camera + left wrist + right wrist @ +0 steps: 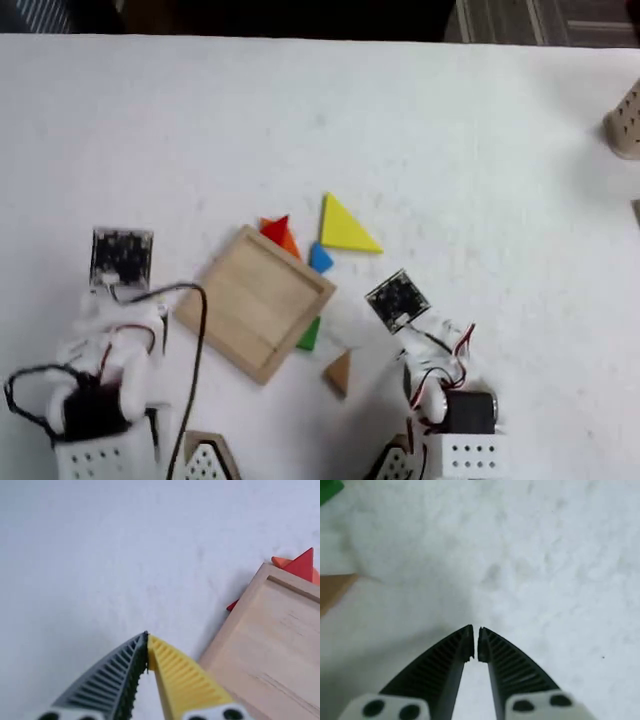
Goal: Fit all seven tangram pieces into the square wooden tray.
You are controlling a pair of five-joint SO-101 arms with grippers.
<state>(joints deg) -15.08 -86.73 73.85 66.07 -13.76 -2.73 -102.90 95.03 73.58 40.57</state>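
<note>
Left end effector [147, 647] pressed together, beside wooden tray [270, 645], right end effector [475, 645] pressed together

Tray [270, 630] hides part of the red piece [303, 566].

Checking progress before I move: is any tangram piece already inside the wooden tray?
No, the wooden tray holds nothing; the yellow triangle lies on the table outside it.
</note>
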